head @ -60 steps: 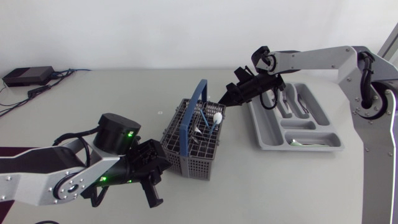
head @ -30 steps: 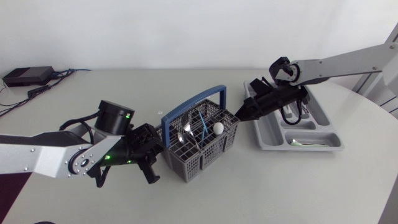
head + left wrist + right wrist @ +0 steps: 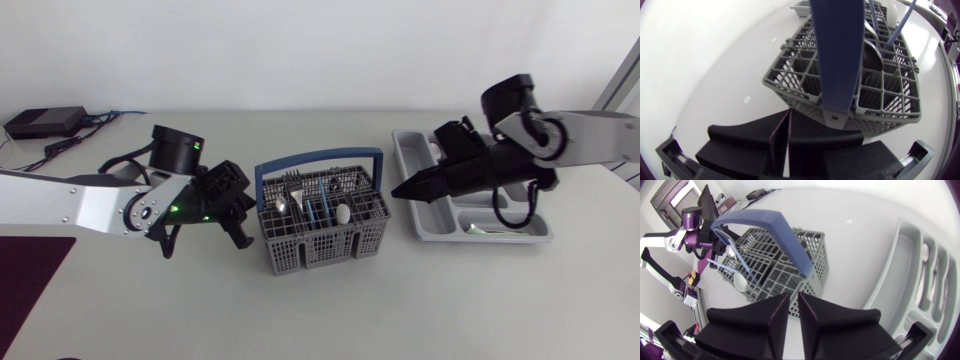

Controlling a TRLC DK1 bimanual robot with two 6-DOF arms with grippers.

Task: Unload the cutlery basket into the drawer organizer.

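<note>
Head view: between picks, the cutlery basket (image 3: 320, 228) is flanked by left gripper (image 3: 236, 213) and right gripper (image 3: 400, 190), jaws pressed together, apparently empty; next, one must be opened over a utensil (image 3: 343, 213).

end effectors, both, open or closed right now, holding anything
Left end effector: closed, holding nothing.
Right end effector: closed, holding nothing.
</note>
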